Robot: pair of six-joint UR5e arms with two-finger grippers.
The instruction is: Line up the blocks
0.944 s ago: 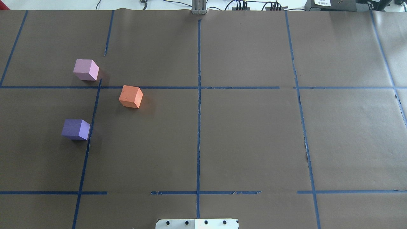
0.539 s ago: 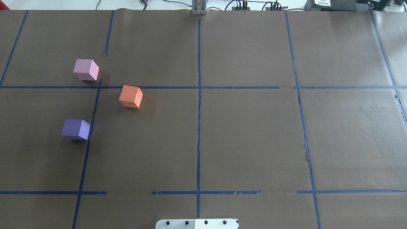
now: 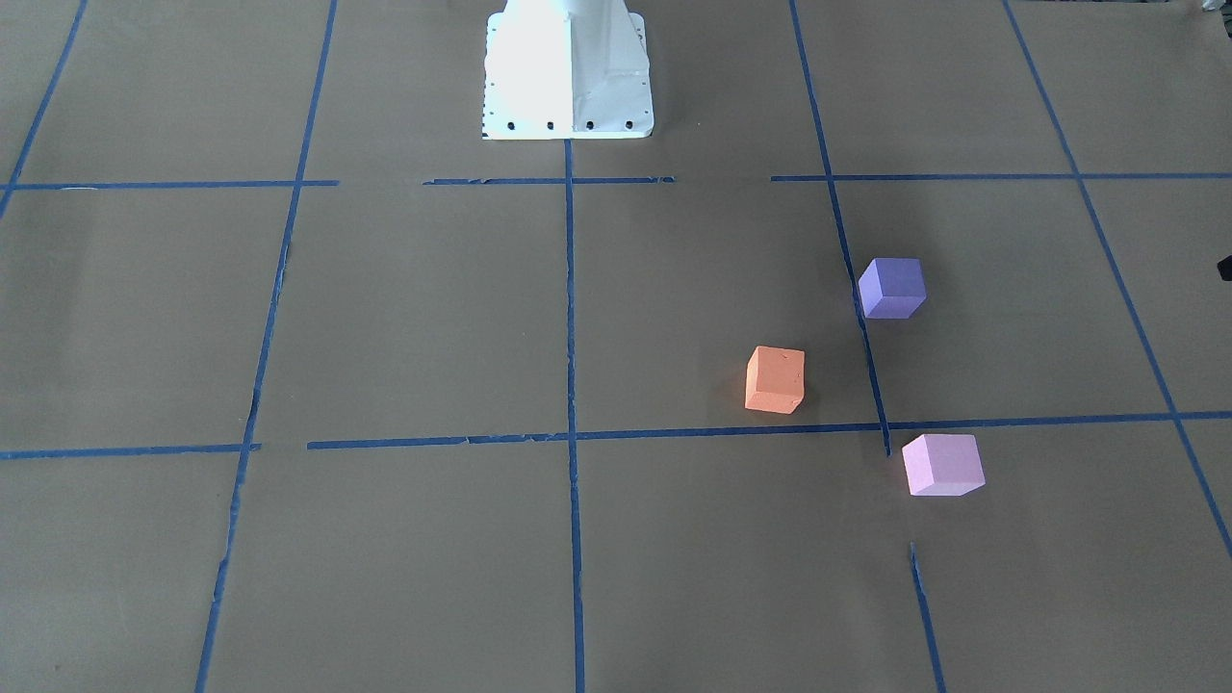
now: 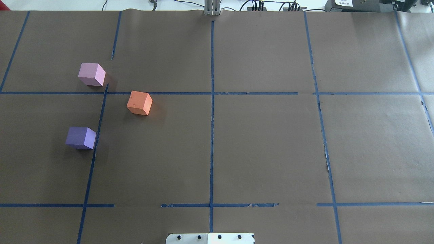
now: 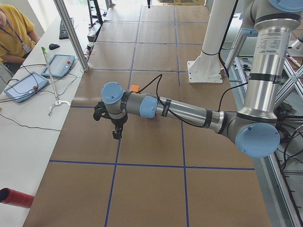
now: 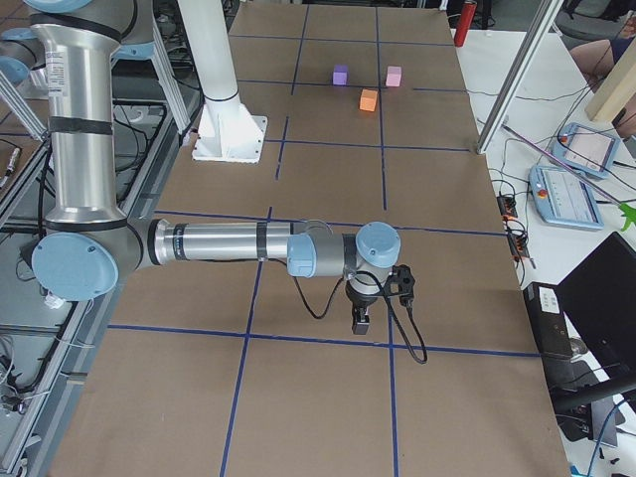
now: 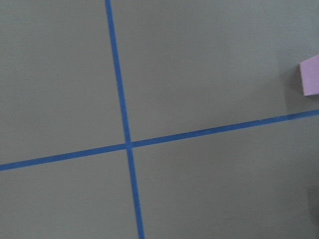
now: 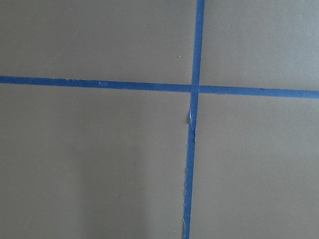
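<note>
A: Overhead exterior has the orange block (image 4: 139, 103), purple block (image 4: 80, 138) and pink block (image 4: 91, 74) well apart on the robot's left. They make a triangle, so the lining-up looks unstarted.

B: The left gripper (image 5: 116, 134) and right gripper (image 6: 361, 321) hang clear of them (side views only) — jaw states unreadable.

Left arm (image 5: 184, 113) stretches level toward nine o'clock in the left-end view, left gripper (image 5: 116, 134) pointing down. Right arm (image 6: 229, 243) reaches toward three o'clock, right gripper (image 6: 362, 323) down (jaw states unreadable).
</note>
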